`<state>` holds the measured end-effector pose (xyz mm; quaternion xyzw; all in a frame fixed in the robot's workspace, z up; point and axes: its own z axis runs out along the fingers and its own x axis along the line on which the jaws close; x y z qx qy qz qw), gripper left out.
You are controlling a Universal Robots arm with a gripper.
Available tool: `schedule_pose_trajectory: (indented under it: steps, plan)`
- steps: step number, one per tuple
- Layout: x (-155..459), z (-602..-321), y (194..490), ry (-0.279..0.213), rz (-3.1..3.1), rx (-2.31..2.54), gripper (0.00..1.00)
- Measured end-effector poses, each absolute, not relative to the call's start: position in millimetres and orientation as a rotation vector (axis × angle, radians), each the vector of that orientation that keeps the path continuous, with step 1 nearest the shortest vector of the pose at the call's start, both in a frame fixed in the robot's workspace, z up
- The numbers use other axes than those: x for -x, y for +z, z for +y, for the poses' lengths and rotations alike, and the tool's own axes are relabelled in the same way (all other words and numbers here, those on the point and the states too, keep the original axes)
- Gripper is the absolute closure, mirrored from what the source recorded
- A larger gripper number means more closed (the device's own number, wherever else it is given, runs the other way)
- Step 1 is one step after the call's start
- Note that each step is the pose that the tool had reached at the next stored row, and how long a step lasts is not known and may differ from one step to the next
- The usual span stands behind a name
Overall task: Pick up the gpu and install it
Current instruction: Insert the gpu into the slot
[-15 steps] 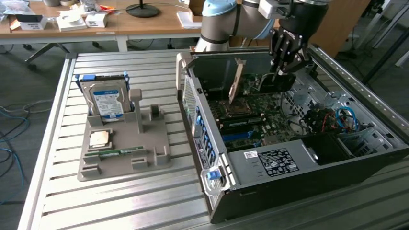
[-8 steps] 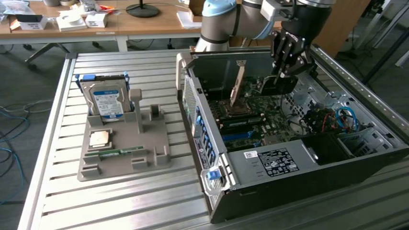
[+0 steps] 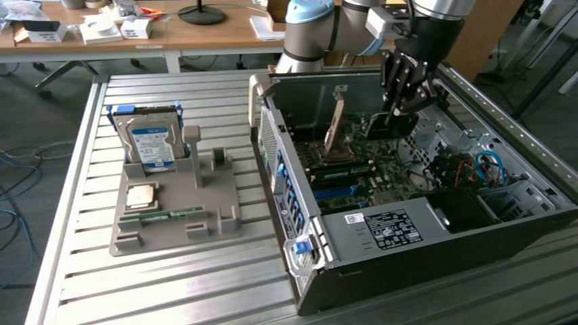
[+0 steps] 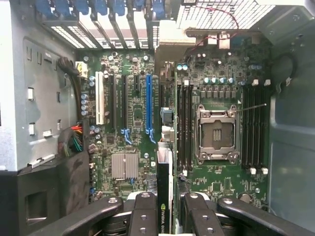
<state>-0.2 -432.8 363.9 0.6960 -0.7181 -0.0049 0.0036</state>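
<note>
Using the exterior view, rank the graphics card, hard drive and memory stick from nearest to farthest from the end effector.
1. Graphics card: gripped edge-on in the end effector, inside the computer case.
2. Hard drive: upright at the back of the grey holder, on the exterior view's left.
3. Memory stick: low on the holder, nearer the camera.

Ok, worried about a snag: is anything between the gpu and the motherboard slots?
Nothing visible does. The gpu, held in the gripper, hangs over the bare slots; the cable bundle lies off to one side.
</note>
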Motion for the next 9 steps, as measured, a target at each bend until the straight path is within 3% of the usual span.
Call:
schedule_pose_trajectory:
  steps: [9]
  plan:
    - [0.2,-432.8,361.2,-0.015,-2.251,-2.181,0.74]
